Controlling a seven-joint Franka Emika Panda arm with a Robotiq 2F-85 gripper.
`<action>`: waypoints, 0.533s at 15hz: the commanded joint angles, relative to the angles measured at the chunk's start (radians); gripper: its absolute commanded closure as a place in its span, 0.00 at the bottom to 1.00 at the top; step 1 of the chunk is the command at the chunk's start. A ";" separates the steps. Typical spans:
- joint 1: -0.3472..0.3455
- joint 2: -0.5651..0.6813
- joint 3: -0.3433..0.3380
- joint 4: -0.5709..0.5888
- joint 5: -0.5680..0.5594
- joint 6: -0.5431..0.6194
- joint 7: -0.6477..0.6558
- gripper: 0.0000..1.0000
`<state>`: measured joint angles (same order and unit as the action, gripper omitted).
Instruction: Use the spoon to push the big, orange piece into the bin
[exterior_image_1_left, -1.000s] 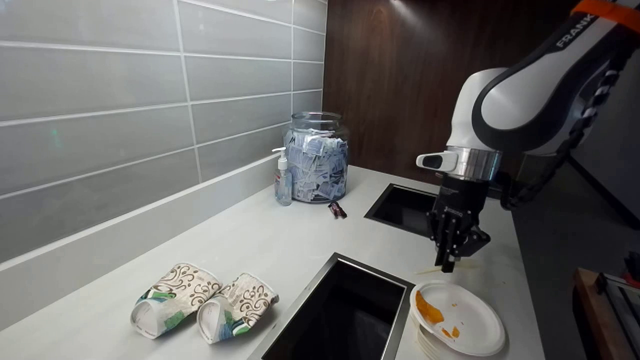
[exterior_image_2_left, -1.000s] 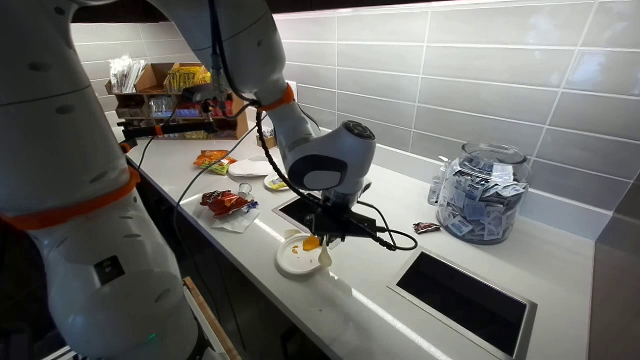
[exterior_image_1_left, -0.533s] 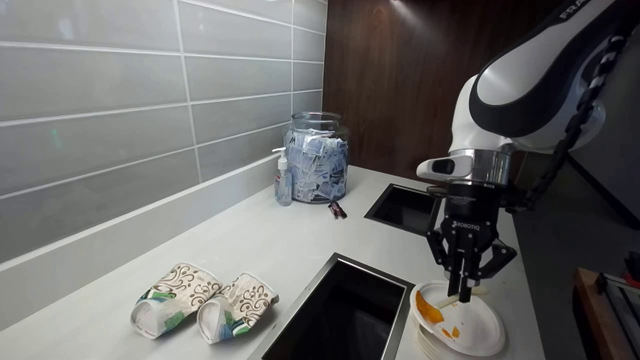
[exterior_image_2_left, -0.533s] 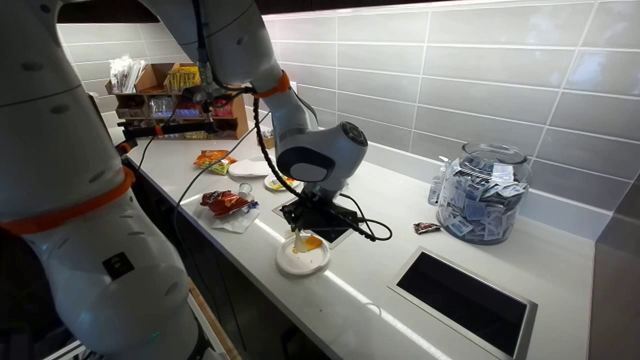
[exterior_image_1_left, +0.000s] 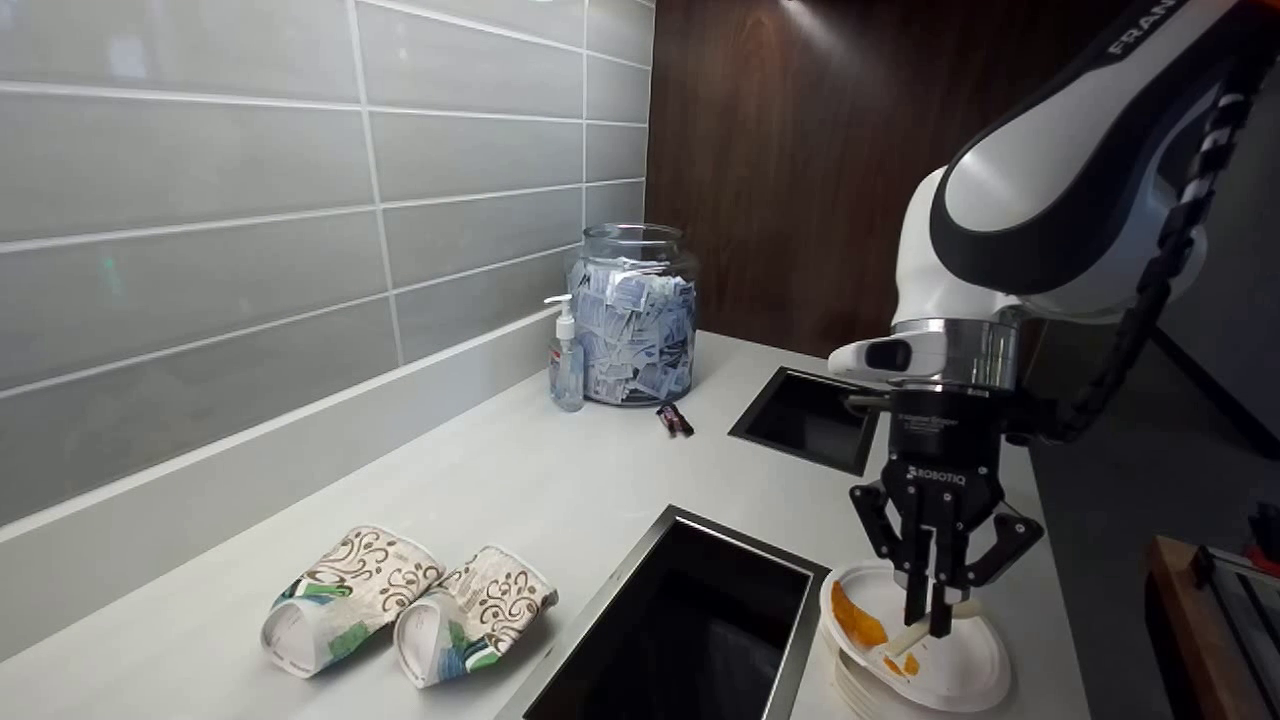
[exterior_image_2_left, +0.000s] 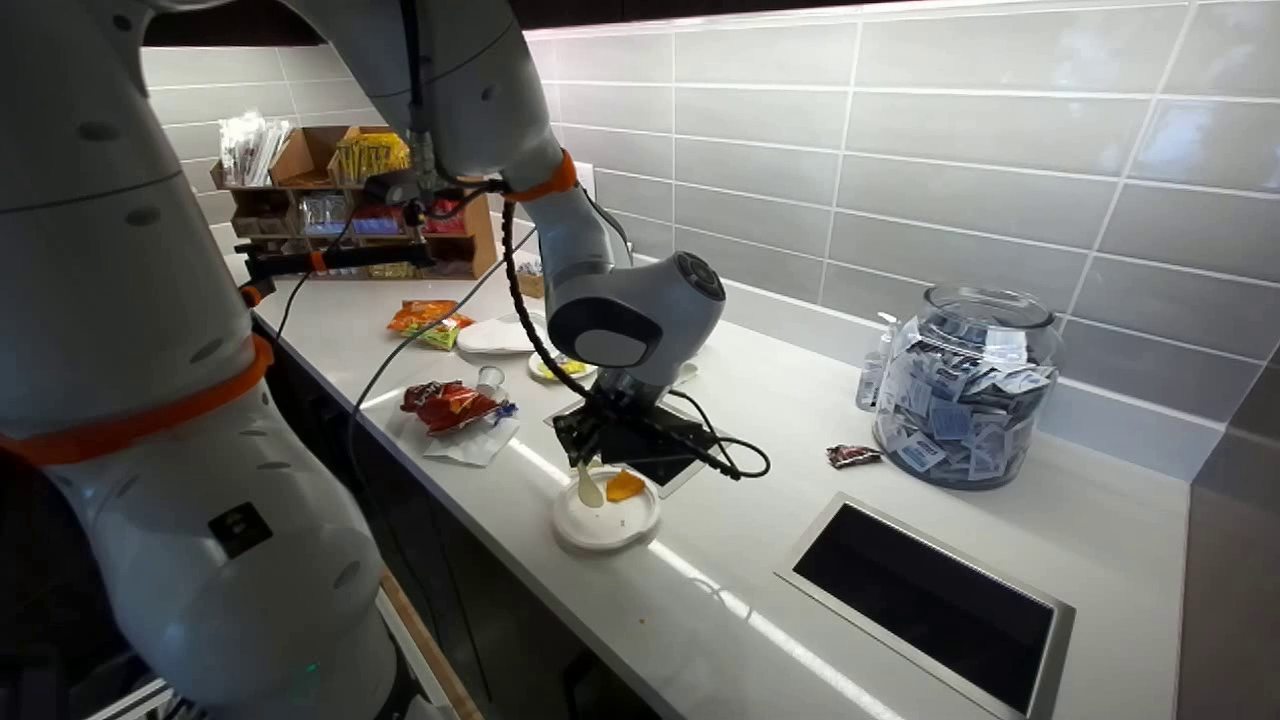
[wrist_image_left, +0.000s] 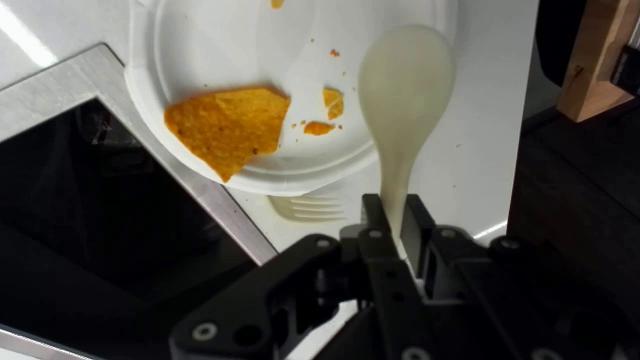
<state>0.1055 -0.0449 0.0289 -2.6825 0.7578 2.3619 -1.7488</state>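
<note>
Jaws above counter (exterior_image_1_left: 560, 480), tiled wall (exterior_image_1_left: 290, 160) alongside

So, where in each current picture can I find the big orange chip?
In an exterior view: the orange chip, lower right, on the white plate.
In an exterior view: the orange chip, below the centre, right of the spoon.
In the wrist view: the orange chip, left of centre, with the spoon farther right.
Landmark in all three: the white plate.
</note>
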 joint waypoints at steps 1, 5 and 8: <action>0.002 0.021 0.020 0.002 0.022 -0.008 -0.076 0.97; 0.006 0.016 0.042 -0.010 0.025 0.002 -0.173 0.97; 0.006 0.020 0.048 -0.008 0.040 -0.003 -0.246 0.97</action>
<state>0.1104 -0.0286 0.0703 -2.6828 0.7607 2.3619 -1.9084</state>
